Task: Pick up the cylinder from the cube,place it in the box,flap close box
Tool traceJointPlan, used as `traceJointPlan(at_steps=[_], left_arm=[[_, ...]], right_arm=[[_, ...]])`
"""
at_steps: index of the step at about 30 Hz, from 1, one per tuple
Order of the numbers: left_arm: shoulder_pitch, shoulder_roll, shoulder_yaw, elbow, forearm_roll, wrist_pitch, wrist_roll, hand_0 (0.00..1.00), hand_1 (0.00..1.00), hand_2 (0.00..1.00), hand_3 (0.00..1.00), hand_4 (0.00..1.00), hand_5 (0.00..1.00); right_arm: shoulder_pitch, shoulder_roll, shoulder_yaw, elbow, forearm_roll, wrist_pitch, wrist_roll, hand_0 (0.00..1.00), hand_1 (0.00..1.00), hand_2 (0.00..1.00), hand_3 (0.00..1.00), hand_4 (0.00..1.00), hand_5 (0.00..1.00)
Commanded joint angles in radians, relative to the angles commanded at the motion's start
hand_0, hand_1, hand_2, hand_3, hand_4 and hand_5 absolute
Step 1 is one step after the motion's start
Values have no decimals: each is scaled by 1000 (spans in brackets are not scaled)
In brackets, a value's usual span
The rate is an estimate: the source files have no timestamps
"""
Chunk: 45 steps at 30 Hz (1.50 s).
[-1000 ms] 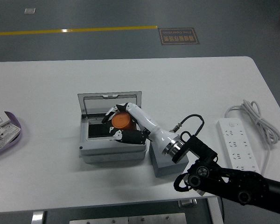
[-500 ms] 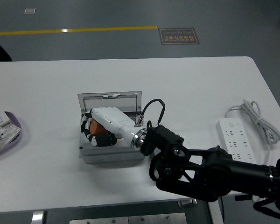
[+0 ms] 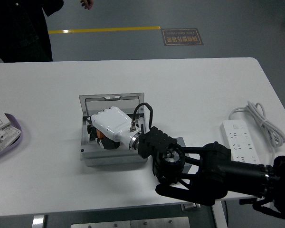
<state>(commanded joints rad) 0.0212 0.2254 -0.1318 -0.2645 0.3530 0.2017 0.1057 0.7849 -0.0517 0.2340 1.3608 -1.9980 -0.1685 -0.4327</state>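
The grey box (image 3: 87,157) stands in the middle of the table, its clear lid (image 3: 112,101) raised at the back. My right hand (image 3: 102,139), with a white back, reaches down inside the box from the right. Its fingers are curled around the orange cylinder (image 3: 100,135), of which only a sliver shows under the hand. The grey cube (image 3: 180,140) stands right of the box, mostly hidden behind my black right forearm. My left arm is out of view.
A white power strip (image 3: 239,143) with its coiled cable (image 3: 256,115) lies at the right. A purple tray (image 3: 14,140) with white parts sits at the left edge. A person in dark clothes (image 3: 23,28) stands at the far left side of the table.
My right hand has turned palm down and sunk lower into the box with the cylinder, and the arm has swung further over the cube. A person has stepped into view at the top left.
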Motion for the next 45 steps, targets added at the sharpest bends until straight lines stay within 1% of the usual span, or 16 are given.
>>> traceJointPlan(at_steps=[4, 5, 10, 11, 15, 16, 17, 22, 23, 28, 29, 34, 35, 40, 42, 45], left_arm=[[-2, 0, 1, -1, 1, 0, 0, 514, 565, 562, 610, 719, 186], [-2, 0, 1, -1, 1, 0, 0, 513, 564, 562, 609, 719, 187], [-5, 0, 3, -3, 5, 0, 0, 513, 564, 562, 609, 719, 187], [-5, 0, 3, -3, 5, 0, 0, 514, 564, 562, 609, 719, 185], [-5, -1, 8, -5, 3, 0, -1, 514, 564, 562, 609, 719, 185], [-5, -1, 9, -6, 2, 0, -2, 514, 564, 562, 609, 719, 185], [-5, -2, 9, -6, 1, 0, -2, 513, 563, 561, 609, 716, 186], [-1, -3, 8, -6, 0, 0, -1, 513, 563, 561, 609, 716, 186], [0, -3, 6, -6, 3, 0, 0, 513, 563, 561, 607, 713, 186], [0, -2, 0, -6, 11, -1, 4, 513, 563, 561, 607, 713, 186], [-2, -1, 0, -6, 11, -2, 4, 513, 563, 561, 607, 715, 185], [-7, 3, -1, -6, 12, -2, 4, 513, 563, 561, 607, 715, 185], [-7, 4, -2, -6, 14, -2, 5, 513, 563, 561, 607, 714, 184], [-10, 5, -11, -7, 26, -3, 10, 513, 563, 561, 607, 714, 184], [-12, 6, -10, -7, 26, -3, 10, 512, 563, 561, 606, 711, 182], [-13, 6, -9, -8, 26, -3, 9, 512, 563, 561, 606, 711, 182]], right_arm=[[4, 0, -8, -3, -19, 18, -2, 761, 670, 677, 667, 588, 180], [4, 0, -9, -4, -21, 20, -1, 795, 683, 701, 699, 739, 225], [4, -1, -13, -8, -29, 33, 5, 795, 683, 701, 699, 739, 225], [4, -1, -13, -9, -29, 36, 8, 801, 683, 703, 730, 860, 291], [-2, -6, -6, -3, -13, 33, 19, 801, 683, 703, 730, 860, 291], [-6, -11, -1, 5, 5, 23, 25, 801, 683, 703, 730, 860, 291], [-10, -16, 5, 14, 27, 10, 32, 807, 683, 700, 755, 972, 383], [-38, -74, 61, 110, 180, -80, 103, 807, 683, 700, 755, 972, 383], [-40, -89, 75, 135, 217, -100, 118, 812, 681, 696, 766, 998, 428], [-18, -137, 121, 230, 363, -155, 153, 812, 681, 696, 766, 998, 428], [-5, -146, 131, 237, 394, -166, 162, 773, 658, 669, 734, 899, 326], [63, -171, 143, 176, 513, -196, 194, 773, 658, 669, 734, 899, 326], [75, -173, 140, 159, 532, -200, 201, 712, 637, 652, 697, 818, 297], [131, -168, 90, 49, 642, -216, 247, 712, 637, 652, 697, 818, 297], [142, -168, 67, 9, 678, -217, 259, 670, 613, 630, 697, 849, 316], [145, -174, 40, -18, 702, -218, 267, 670, 613, 630, 697, 849, 316]])
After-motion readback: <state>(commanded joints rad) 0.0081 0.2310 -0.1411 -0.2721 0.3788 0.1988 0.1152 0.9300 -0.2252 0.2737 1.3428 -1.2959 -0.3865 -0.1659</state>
